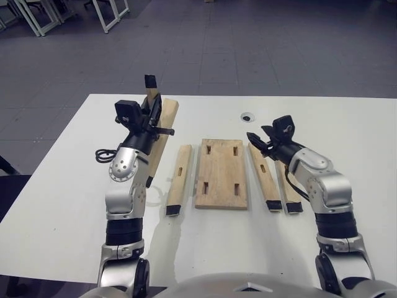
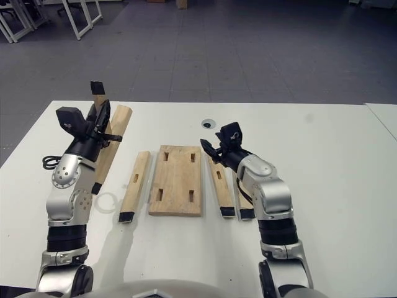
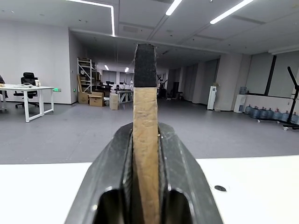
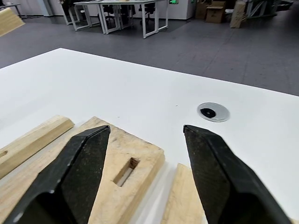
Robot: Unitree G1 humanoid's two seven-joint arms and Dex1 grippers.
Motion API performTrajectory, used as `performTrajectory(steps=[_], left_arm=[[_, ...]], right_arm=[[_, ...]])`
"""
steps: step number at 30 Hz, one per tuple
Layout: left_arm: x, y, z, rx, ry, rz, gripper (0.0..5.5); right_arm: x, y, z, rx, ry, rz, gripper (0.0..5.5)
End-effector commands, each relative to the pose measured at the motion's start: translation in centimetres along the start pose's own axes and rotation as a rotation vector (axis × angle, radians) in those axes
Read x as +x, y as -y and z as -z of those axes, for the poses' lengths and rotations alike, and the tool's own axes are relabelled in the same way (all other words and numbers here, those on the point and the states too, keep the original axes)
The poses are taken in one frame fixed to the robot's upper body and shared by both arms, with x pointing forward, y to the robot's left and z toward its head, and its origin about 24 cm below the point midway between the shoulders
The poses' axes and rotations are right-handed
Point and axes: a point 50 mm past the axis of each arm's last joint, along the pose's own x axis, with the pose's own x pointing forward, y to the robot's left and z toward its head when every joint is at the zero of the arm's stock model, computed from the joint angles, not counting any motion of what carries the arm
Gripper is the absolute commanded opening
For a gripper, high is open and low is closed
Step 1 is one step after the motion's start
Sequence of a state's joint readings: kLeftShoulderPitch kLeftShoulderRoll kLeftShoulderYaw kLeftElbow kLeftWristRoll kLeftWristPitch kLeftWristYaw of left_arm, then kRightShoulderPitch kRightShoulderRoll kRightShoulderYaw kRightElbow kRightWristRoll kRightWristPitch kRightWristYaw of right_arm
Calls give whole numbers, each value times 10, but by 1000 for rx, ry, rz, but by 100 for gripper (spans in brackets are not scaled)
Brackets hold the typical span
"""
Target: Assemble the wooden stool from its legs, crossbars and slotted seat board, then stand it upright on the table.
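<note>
Six wooden parts lie in view, two held up and four down on the white table [image 1: 74, 205]. Farthest left, the left gripper [image 1: 153, 105] is pressed together on a thin stick [image 3: 145, 107], pinching it by its flat sides. The stick stands nearly upright, long axis vertical, its black-capped end on top.

Just beside it, partly behind the left arm, is a long leg [image 1: 166, 121]. It runs away from the robot and leans a little to the right at its far end, with the black cap at the near end. It is held up off the table.

Next comes a short bar [image 1: 177, 177] with one slot midway, pointing away from the robot, black cap nearest. The seat board [image 1: 221, 174] lies flat at the middle, four slots showing, its long side also running away from the robot.

Right of the board two more bars fan outward toward the robot: a slotted bar [image 1: 263, 171] and an outer bar [image 1: 289, 192], both black-capped at the near end. The right gripper [image 4: 145, 130] hangs over their far ends, fingers partly open and holding nothing. Beyond it sits a round cable hole [image 1: 248, 116].
</note>
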State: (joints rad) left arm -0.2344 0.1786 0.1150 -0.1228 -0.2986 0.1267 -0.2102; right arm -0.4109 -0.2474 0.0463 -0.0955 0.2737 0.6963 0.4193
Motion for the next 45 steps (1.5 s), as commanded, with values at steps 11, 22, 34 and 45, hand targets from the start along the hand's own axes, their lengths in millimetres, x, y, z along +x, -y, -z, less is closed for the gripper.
performTrajectory(steps=[11, 22, 34, 45], left_arm=[[-55, -35, 76, 132, -196, -280, 42], [-69, -43, 104, 143, -223, -308, 42], [-87, -46, 74, 214, -188, -311, 228], [-156, -12, 37, 158, -485, -183, 228]], right_arm=[[-13, -5, 12, 54, -79, -26, 289], [-17, -5, 15, 51, -96, -15, 289], [-16, -7, 15, 65, -84, -4, 289], [3, -1, -21, 54, 5, -46, 289]])
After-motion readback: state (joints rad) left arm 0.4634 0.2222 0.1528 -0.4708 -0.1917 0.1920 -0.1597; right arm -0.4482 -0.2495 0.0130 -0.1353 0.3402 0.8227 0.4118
